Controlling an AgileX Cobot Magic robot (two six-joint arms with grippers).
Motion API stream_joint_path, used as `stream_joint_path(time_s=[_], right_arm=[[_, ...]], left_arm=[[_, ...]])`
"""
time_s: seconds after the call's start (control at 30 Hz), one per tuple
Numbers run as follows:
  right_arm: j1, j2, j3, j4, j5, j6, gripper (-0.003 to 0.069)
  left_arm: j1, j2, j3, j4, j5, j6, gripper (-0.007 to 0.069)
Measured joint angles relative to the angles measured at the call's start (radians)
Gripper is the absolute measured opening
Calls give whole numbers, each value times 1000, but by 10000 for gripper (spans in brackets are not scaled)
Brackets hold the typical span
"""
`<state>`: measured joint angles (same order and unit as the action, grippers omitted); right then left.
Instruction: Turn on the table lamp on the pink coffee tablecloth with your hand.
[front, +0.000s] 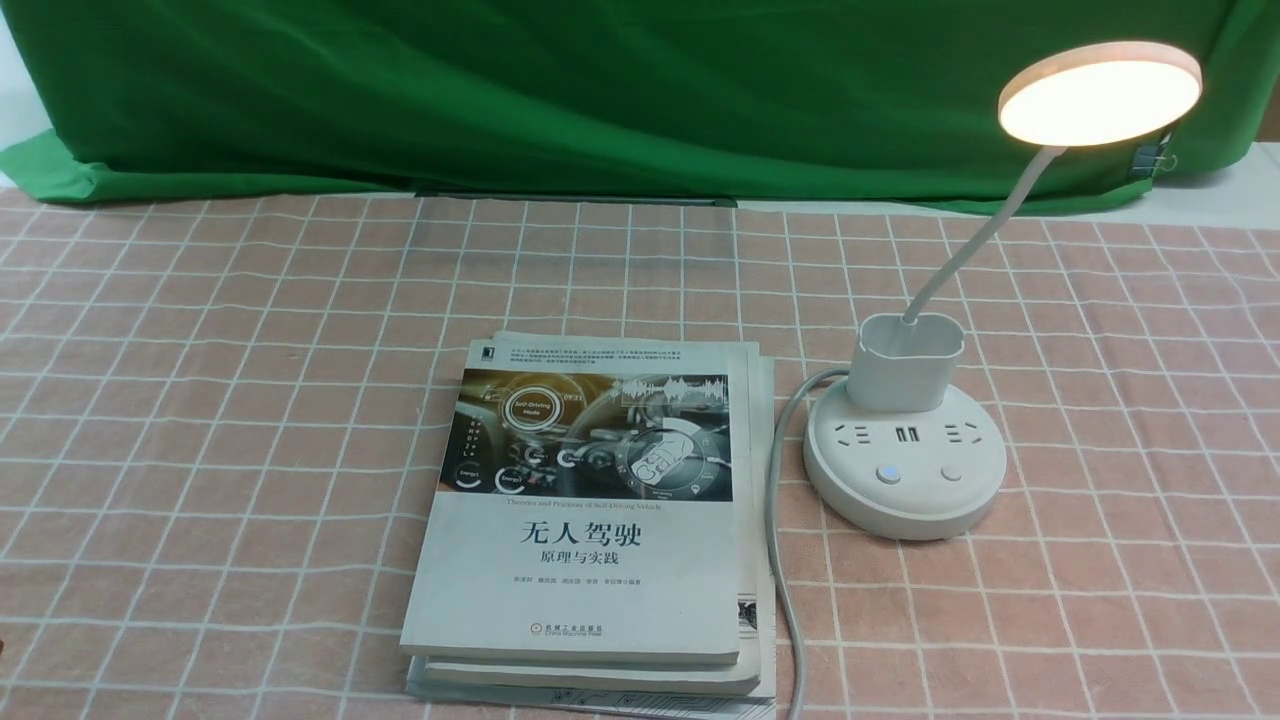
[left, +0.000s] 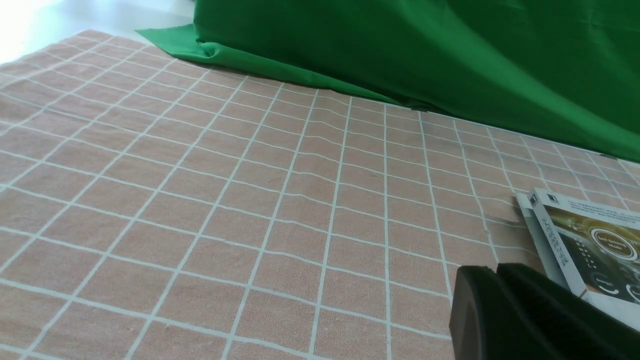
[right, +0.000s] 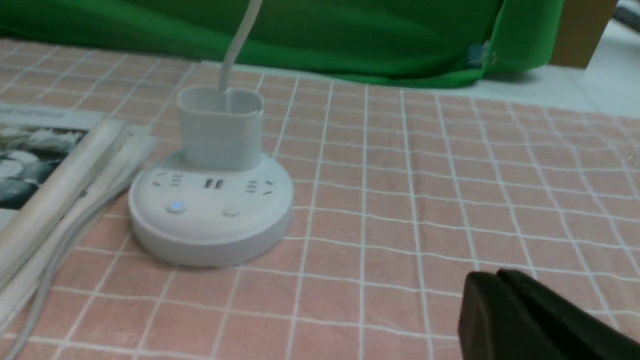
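The white table lamp (front: 905, 455) stands on the pink checked tablecloth (front: 200, 400), right of centre. Its disc head (front: 1098, 92) glows warm white and one button (front: 887, 473) on the puck base shows a blue light. The base also shows in the right wrist view (right: 210, 215), with its blue-lit button (right: 175, 206). My right gripper (right: 495, 276) is shut and empty, well above the cloth, well apart from the base. My left gripper (left: 495, 271) is shut and empty, over the cloth beside the books. Neither arm shows in the front view.
A stack of grey-white books (front: 590, 520) lies left of the lamp, with the lamp's white cable (front: 780, 520) running along its right edge. The stack's corner shows in the left wrist view (left: 585, 240). A green cloth (front: 600, 90) hangs along the back.
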<state>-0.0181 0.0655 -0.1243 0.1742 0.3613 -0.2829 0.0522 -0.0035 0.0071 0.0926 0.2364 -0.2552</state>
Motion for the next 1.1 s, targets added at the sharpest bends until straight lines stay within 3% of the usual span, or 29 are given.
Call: stream_joint_path(time_s=[0.4,1.1], right_arm=[[0,-65,131,6,-116,0,27],[0,-65,131,7,-111,3,63]], left_arm=[[-1,0,0,0,0,0,19],[-1,0,0,0,0,0,19]])
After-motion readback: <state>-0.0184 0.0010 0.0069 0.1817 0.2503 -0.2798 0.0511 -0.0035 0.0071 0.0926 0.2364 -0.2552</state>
